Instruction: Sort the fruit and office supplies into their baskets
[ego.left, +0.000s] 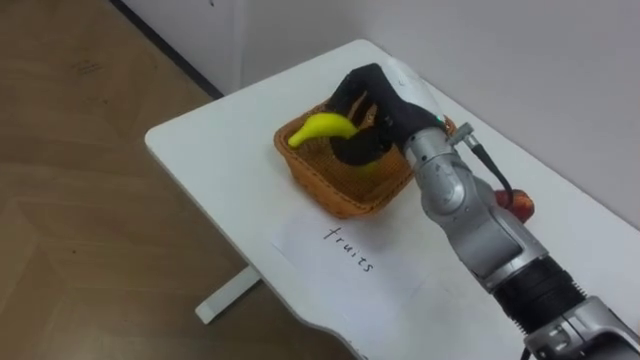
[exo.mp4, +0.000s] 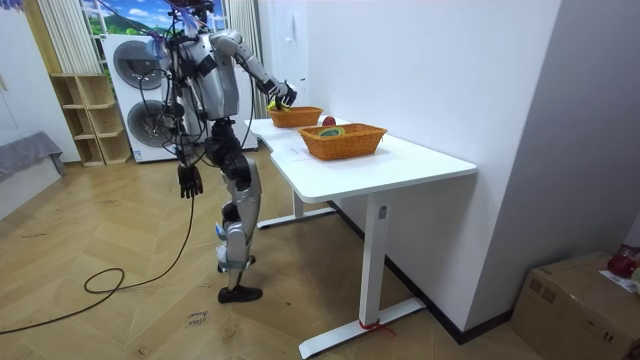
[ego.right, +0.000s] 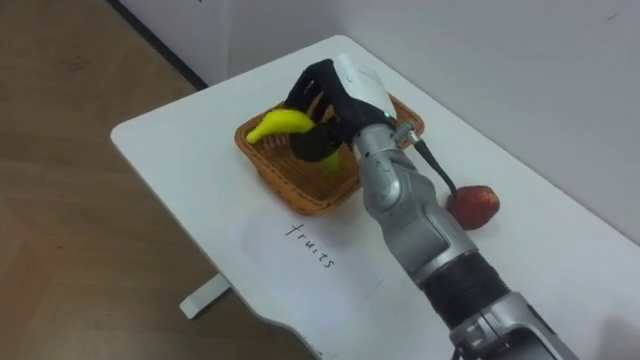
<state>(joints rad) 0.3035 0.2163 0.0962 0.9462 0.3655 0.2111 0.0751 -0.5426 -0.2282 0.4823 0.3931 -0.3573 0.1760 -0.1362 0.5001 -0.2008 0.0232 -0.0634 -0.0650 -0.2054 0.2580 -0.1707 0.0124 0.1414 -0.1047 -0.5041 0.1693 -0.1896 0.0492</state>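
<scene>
White table (ego.left: 210, 140) against a pale wall, banana (ego.left: 322, 127) held over the fruit basket (ego.left: 335, 195).

Clasped in the right hand (ego.left: 378, 100), dark fingers and thumb curled round one end, yellow tip jutting toward the basket's left rim, above the wicker inside; touching the weave or not, impossible to tell. Just in front of the basket, a handwritten paper sheet (ego.left: 345, 255) flat on the tabletop. Beside the right forearm, a red apple (ego.left: 520, 205) resting on the table, apart from the basket. Farther along the table in the room view, a second wicker basket (exo.mp4: 343, 142) with greenish-yellow items inside. Standing at the table's end near stacked washing machines (exo.mp4: 135, 65) and a wooden shelf (exo.mp4: 85, 120); left hand (exo.mp4: 187, 180) hanging at the hip, well away from the table, too small to judge its state.
</scene>
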